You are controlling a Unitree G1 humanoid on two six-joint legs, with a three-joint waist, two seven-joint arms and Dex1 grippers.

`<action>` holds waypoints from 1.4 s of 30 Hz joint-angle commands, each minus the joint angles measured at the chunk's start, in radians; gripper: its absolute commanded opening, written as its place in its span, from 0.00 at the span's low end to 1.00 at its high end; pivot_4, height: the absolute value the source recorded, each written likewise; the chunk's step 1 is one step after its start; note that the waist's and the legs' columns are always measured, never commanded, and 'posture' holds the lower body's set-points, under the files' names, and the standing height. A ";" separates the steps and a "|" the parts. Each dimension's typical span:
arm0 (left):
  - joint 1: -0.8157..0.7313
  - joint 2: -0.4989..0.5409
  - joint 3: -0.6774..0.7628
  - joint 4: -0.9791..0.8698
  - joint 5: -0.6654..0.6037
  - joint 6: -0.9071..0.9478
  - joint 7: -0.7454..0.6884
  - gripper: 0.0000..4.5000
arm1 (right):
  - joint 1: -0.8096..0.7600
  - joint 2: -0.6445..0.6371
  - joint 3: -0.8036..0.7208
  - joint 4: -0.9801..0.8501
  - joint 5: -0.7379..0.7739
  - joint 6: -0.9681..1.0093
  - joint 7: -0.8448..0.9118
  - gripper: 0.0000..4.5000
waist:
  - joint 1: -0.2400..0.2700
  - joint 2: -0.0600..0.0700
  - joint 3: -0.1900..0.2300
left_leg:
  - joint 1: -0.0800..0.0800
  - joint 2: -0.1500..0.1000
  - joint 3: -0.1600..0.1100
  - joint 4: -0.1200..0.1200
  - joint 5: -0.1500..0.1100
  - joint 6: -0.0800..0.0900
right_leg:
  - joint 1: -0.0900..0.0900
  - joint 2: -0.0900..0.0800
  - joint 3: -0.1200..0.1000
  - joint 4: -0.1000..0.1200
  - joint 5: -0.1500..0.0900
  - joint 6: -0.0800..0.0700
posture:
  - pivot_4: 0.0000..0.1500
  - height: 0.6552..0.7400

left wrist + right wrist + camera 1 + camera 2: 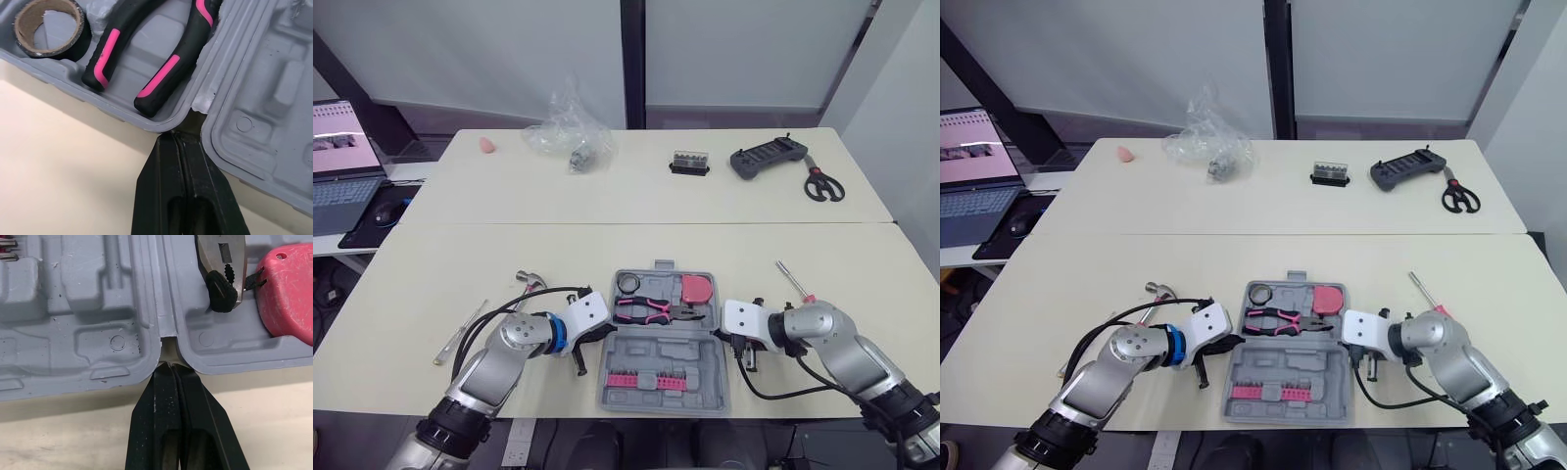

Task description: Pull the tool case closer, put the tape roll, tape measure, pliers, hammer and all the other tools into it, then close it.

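The grey tool case (666, 392) lies open at the table's front middle. Its far half holds the tape roll (628, 284), the pink-handled pliers (651, 310) and the red tape measure (697, 289); the near half holds pink bits. My left gripper (178, 134) is shut, its tips at the hinge gap on the case's left side. My right gripper (168, 364) is shut, its tips against the hinge gap on the right side. The hammer (530, 281) lies left of the case, partly behind my left arm. One screwdriver (793, 279) lies to the right, another (460, 333) at the far left.
On the far table are a crumpled plastic bag (570, 132), a small bit box (689, 163), a grey controller (770, 159), scissors (822, 184) and a small pink object (487, 146). A laptop (342, 157) stands on a side desk at the left.
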 commanded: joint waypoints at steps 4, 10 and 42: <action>-0.056 -0.044 -0.024 0.019 0.003 -0.072 -0.006 0.00 | -0.070 0.057 0.006 0.023 0.011 -0.052 -0.008 0.00 | -0.002 0.000 0.000 | 0.000 0.000 0.000 0.000 0.001 -0.001 | 0.000 0.000 0.000 0.001 0.000 0.000 | 1.00 1.00; -0.062 -0.048 -0.017 0.036 0.017 -0.088 0.000 0.00 | -0.060 0.062 0.013 0.025 0.008 -0.058 -0.001 0.00 | -0.001 0.000 0.000 | 0.000 0.000 -0.001 0.000 0.001 -0.001 | 0.000 0.000 0.000 0.001 0.000 0.000 | 1.00 1.00; -0.064 -0.057 0.013 0.106 0.039 -0.130 0.008 0.00 | -0.071 0.099 0.002 0.050 -0.002 -0.066 -0.041 0.00 | -0.004 0.000 0.000 | 0.000 0.000 -0.001 0.000 0.001 -0.002 | -0.001 0.000 0.000 0.002 0.000 0.000 | 1.00 1.00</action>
